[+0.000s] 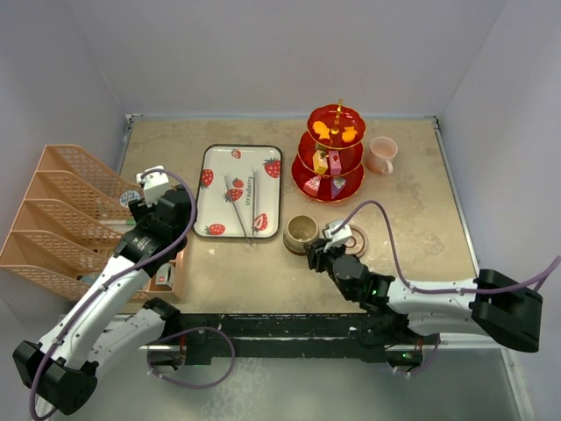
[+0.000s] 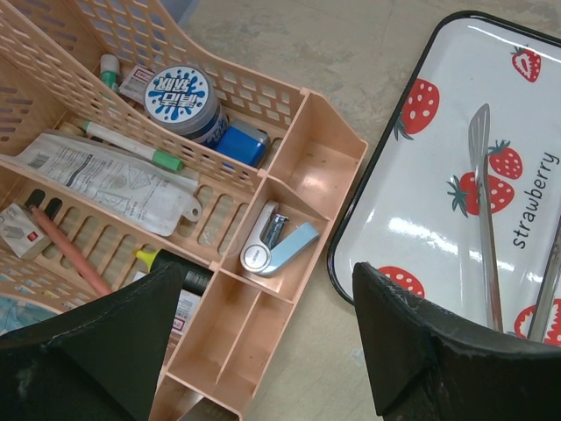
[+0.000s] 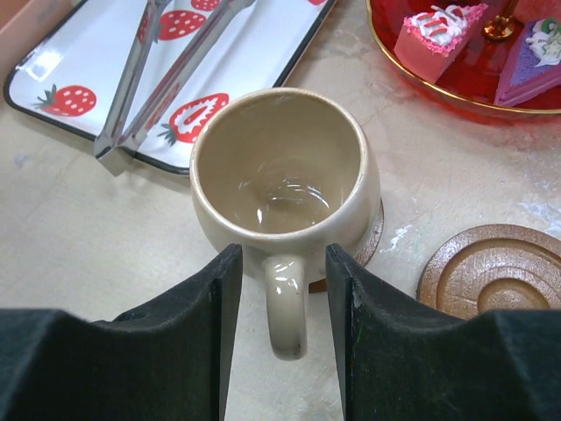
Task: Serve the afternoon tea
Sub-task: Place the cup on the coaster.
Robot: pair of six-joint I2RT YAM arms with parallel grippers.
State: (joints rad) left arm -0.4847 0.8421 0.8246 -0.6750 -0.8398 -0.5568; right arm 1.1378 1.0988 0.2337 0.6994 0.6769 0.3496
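Item one, my right gripper (image 3: pixel 282 256) - set narrow, one finger on either side of the handle of the olive-brown mug (image 3: pixel 280 167). I see a sliver of space on both sides, so nothing is clamped. The mug stands upright and empty on a brown coaster (image 3: pixel 376 235). The second coaster (image 3: pixel 495 272) lies bare just to its right on the bench (image 1: pixel 412 228). Beyond them is the red three-tier stand (image 1: pixel 336 153), with toy sweets (image 3: pixel 434 31) on its tiers. The pink mug (image 1: pixel 382 155) stands just beside the stand on its right. To the left of the olive-brown mug is the strawberry tray (image 1: pixel 219 197), with the tweezers (image 1: pixel 244 203) lying in it. Item two, my left gripper (image 2: pixel 267 289) - spread wide and holding nothing, above the right-hand part of the peach desk organiser (image 2: pixel 324 167).
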